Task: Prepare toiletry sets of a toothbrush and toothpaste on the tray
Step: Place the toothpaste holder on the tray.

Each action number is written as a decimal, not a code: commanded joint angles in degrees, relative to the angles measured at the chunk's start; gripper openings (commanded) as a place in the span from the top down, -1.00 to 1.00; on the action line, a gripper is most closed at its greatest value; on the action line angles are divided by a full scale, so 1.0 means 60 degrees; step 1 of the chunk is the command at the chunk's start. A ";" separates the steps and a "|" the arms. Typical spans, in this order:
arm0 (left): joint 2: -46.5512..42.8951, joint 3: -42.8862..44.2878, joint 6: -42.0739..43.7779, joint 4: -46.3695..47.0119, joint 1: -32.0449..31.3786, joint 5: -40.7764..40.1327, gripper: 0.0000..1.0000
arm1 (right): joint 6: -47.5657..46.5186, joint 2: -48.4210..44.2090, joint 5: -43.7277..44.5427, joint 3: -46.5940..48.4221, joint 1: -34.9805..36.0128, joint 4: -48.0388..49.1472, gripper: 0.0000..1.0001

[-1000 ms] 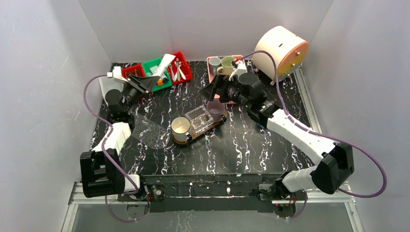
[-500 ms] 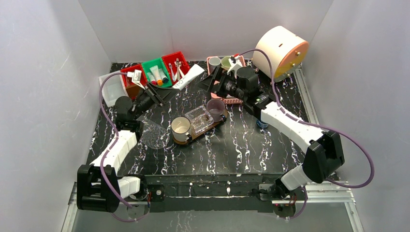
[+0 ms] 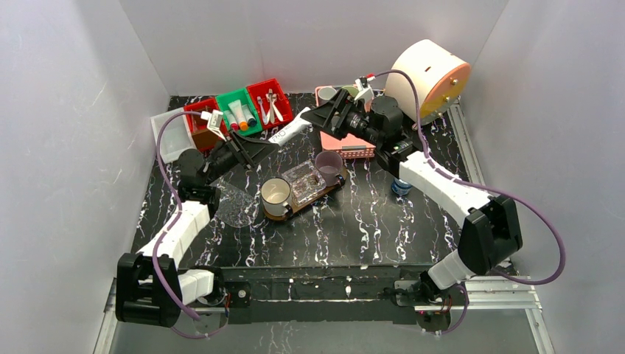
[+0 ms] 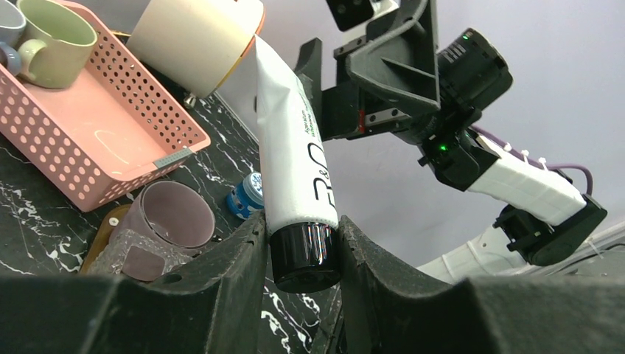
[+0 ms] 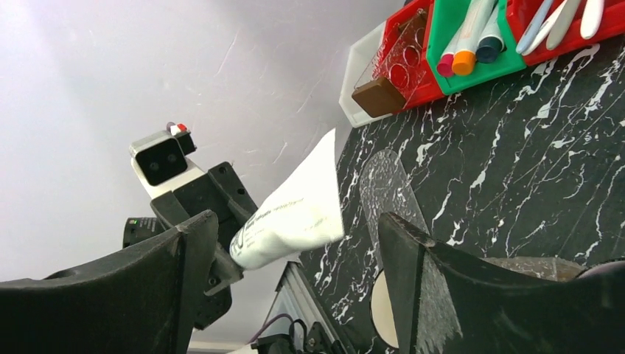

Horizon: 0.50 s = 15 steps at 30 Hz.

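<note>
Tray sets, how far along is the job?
Done: a cream mug and a purple mug stand on the tray, a clear box between them. In hand: the left gripper holds a white tube by its black cap, its flat end inside the open right gripper. Left: neither mug shows a tube or toothbrush.

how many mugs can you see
4: cream mug and purple mug on the tray, green mug and grey mug in the pink basket; more may be hidden.

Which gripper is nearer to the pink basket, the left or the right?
Right. The right gripper hangs open just by the left edge of the basket, with its wrist above the basket. The left gripper is farther to the left, shut on the tube.
</note>
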 commanded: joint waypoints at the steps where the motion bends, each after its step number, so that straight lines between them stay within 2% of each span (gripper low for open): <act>1: -0.0443 0.0074 0.0280 0.0485 -0.0199 0.0368 1.00 | 0.0477 0.0314 -0.0571 0.0298 -0.0117 0.0878 -0.69; 4: -0.0472 0.0068 0.0331 0.0496 -0.0267 0.0397 1.00 | 0.0644 0.0448 -0.0820 0.0252 -0.0113 0.1144 -0.54; 7: -0.0489 0.0081 0.0370 0.0496 -0.0335 0.0453 1.00 | 0.0807 0.0509 -0.0971 0.0123 -0.0118 0.1434 -0.29; 11: -0.0522 0.0046 0.0435 0.0496 -0.0413 0.0477 1.00 | 0.1013 0.0502 -0.1138 -0.0126 -0.0122 0.1967 0.19; 15: -0.0559 0.0015 0.0512 0.0511 -0.0433 0.0453 1.00 | 0.1071 0.0382 -0.1213 -0.0232 -0.0144 0.2116 0.57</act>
